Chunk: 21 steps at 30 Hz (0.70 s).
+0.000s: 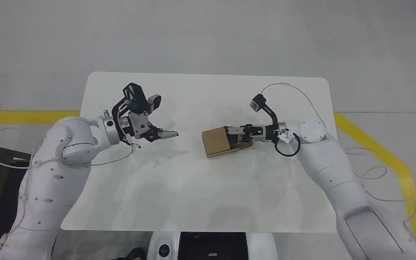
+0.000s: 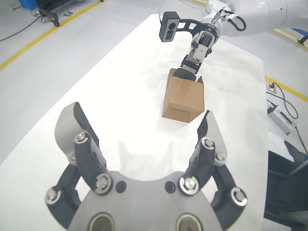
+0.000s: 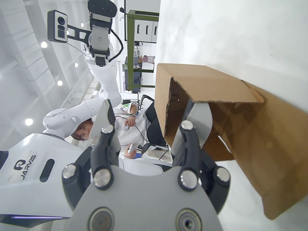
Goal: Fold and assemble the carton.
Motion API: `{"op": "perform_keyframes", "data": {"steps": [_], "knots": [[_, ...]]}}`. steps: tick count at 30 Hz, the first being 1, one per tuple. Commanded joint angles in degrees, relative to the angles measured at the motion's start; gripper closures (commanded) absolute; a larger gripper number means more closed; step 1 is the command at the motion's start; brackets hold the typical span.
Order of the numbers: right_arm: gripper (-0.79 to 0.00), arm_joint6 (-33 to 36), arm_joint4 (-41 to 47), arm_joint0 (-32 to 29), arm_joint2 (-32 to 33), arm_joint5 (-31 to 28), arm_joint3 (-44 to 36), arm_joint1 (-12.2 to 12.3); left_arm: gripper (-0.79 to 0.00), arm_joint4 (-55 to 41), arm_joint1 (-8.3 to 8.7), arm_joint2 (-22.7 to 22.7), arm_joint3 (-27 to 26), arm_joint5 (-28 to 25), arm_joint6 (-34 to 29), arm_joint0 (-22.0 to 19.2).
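Note:
A brown carton lies on its side in the middle of the white table. Its closed end faces my left gripper and its open end faces the right one. My right gripper is at the open end. In the right wrist view it stands open, with one finger inside the carton and the other outside, so a side wall lies between them. My left gripper hovers open to the left of the carton, a short gap away. The left wrist view shows it holding nothing, with the carton ahead.
A thin white cable loops over the table's back right part. The table edges run well away from the carton on all sides. Yellow floor tape passes beside the table.

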Motion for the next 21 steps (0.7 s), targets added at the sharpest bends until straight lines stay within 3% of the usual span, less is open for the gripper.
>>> {"op": "perform_keyframes", "data": {"steps": [1, 10, 12, 13, 18, 21], "knots": [[-0.573, 0.06, -0.66, -0.90, 1.80, 0.43, -2.40, 0.84, -0.785, 5.28, -0.04, -0.26, -1.15, -0.38, 4.65, 1.66], [-0.646, -1.04, -2.84, -7.47, 9.48, 3.78, -16.22, 4.11, -0.785, 24.21, -0.47, 1.35, -3.40, 0.80, 23.82, 7.35], [-0.711, -1.37, -2.88, -9.13, 10.60, 4.33, -18.73, 4.55, -0.785, 26.88, -0.57, 2.07, -3.41, 1.37, 26.71, 7.91], [-0.785, -1.55, -2.95, -9.88, 11.04, 4.62, -19.81, 4.74, -0.785, 28.16, -0.63, 2.47, -3.43, 1.78, 28.06, 8.18], [-0.785, -2.57, -2.91, -12.75, 12.36, 5.25, -23.51, 5.32, -0.785, 35.16, -0.96, 4.76, -3.38, 5.37, 34.60, 9.03], [-0.785, -3.36, -2.78, -13.64, 12.59, 5.22, -25.09, 5.45, -0.785, 35.56, -0.99, 4.90, -3.33, 5.67, 35.00, 9.04]]}}
